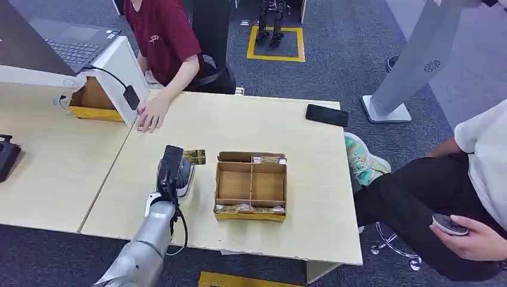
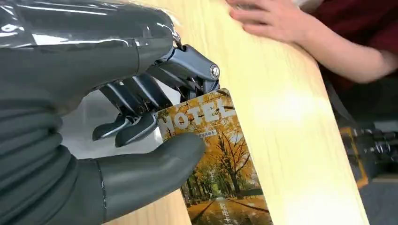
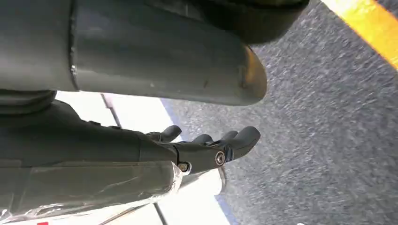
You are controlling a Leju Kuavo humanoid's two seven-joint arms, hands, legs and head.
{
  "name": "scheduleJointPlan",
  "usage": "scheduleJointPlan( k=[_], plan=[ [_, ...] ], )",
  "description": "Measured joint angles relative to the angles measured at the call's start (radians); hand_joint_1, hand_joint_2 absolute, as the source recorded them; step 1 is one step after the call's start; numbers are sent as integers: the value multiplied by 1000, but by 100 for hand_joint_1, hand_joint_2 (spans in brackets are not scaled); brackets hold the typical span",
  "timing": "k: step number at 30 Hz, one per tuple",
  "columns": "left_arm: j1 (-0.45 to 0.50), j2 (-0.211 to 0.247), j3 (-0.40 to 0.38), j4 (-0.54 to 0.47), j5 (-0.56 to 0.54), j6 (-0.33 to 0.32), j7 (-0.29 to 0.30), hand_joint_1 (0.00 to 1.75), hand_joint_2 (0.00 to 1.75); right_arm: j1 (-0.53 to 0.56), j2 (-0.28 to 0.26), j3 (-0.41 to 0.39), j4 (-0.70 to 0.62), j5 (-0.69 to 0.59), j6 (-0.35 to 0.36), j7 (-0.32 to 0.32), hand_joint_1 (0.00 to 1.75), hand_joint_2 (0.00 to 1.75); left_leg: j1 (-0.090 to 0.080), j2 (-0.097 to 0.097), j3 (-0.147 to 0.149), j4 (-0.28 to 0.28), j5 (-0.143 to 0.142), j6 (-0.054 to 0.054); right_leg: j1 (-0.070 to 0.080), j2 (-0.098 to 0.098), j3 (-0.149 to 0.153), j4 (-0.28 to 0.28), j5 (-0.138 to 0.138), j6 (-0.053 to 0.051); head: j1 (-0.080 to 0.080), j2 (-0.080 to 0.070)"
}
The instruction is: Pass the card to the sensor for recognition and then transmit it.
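Card location: while the left hand [image 2: 126, 136] grips it, the thin rectangular hotel key card with an autumn-tree print [image 2: 216, 159] is held just above the pale wooden counter [image 1: 251, 128], beside the open compartmented cardboard box [image 1: 251, 185] and well apart from the white sensor stand with a black reader on a cable [image 1: 122, 78].
Card handling: judged light, stiff and flat, with a glossy face that is likely slippery; it should tolerate a firm pinch but could slide or pivot if the pinch slackens.
Recommended hold: one short end, thumb on one face and fingers on the other, so that most of the card stays free to present to the reader.
Card relative to fingers: the thick grey thumb [image 2: 155, 168] lies across the printed face near one corner; the dark fingers [image 2: 141, 96] curl behind and over the top edge by the "HOTEL" lettering. The greater part of the card projects clear of the grip.
Left hand state: clenched on the card.
Right hand state: the right hand [image 3: 206, 145] hangs over grey carpet, fingers loosely extended, grasping nothing.
Bystander: a person's hand [image 1: 149, 115] rests on the counter near the sensor stand.
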Motion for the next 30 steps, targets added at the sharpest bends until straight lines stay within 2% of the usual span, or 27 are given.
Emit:
scheduleJointPlan(
  k=[7,17,30],
  plan=[
    [-40,0,-25,54,13,13,5,175,175,-14,3,-7,0,0,1,-3,0,0,0,1,0,0,1,0,0,1,0,0,1,0,0,0],
    [-57,16,-29,68,52,6,-8,175,175,-16,4,-13,0,2,2,0,0,0,0,1,0,0,1,0,0,1,0,0,1,0,0,0],
    [-59,81,-28,68,84,16,-13,175,175,-16,4,-16,0,3,2,0,0,0,0,1,0,0,1,0,0,1,0,1,1,0,0,0]
  ],
)
